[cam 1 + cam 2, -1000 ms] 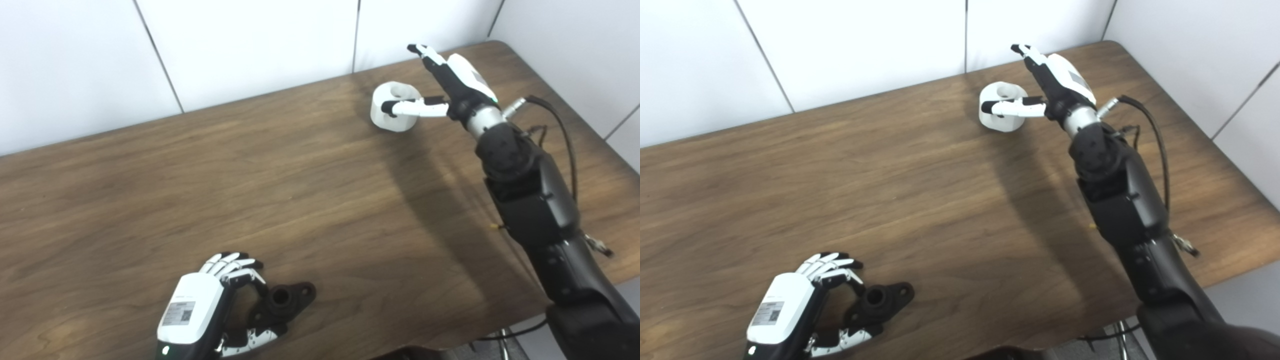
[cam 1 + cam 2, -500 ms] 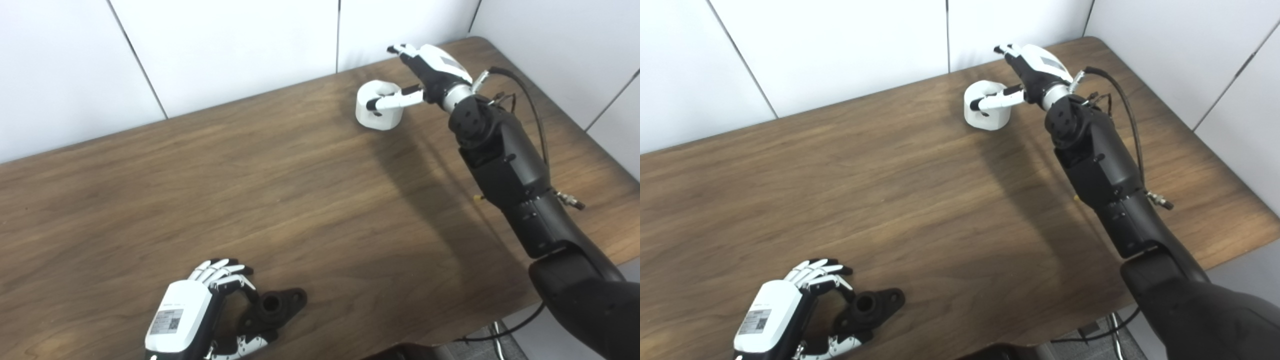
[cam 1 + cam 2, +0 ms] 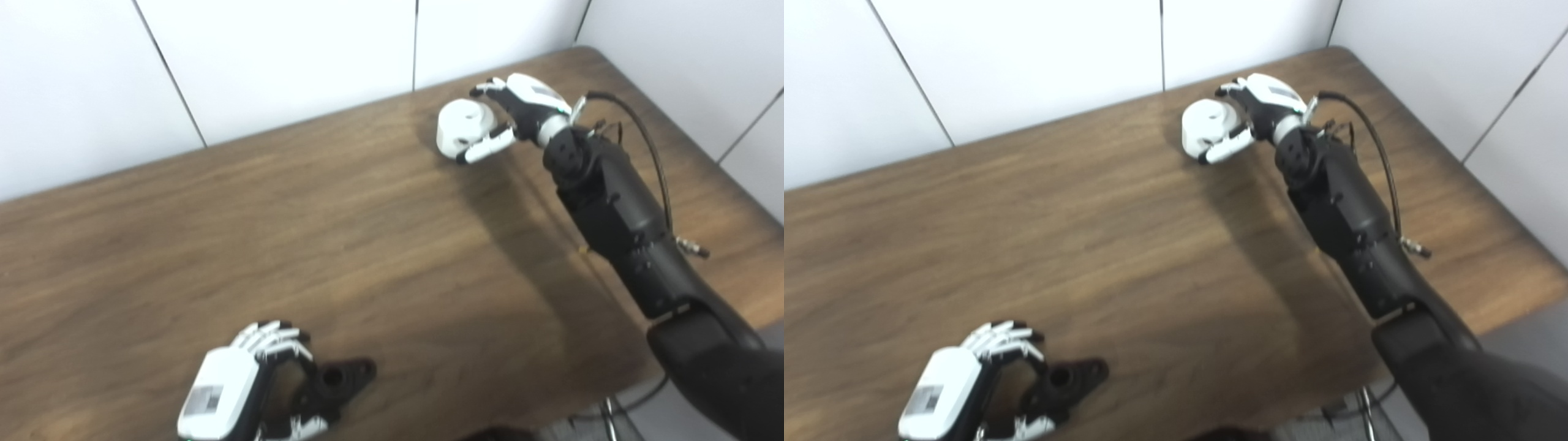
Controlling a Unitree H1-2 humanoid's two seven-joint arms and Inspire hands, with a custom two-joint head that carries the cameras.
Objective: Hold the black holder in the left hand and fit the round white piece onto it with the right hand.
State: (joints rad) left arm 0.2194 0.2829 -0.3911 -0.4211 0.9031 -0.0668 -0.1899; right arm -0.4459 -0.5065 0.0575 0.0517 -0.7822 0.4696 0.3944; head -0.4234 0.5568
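Both hands grasp their parts on the wooden table point(image 3: 367, 233).
The right hand point(image 3: 520, 113) is wrapped around the round white piece point(image 3: 460, 122) at the far edge; the left hand point(image 3: 251, 386) curls around the black holder point(image 3: 334, 383) near the front.

A brown wood-grain table point(image 3: 306, 233) fills most of the frame, its far edge running from the left side up to the upper right corner. Behind it stand white wall panels point(image 3: 294, 55) with thin dark seams. Soft shadows fall across the tabletop.
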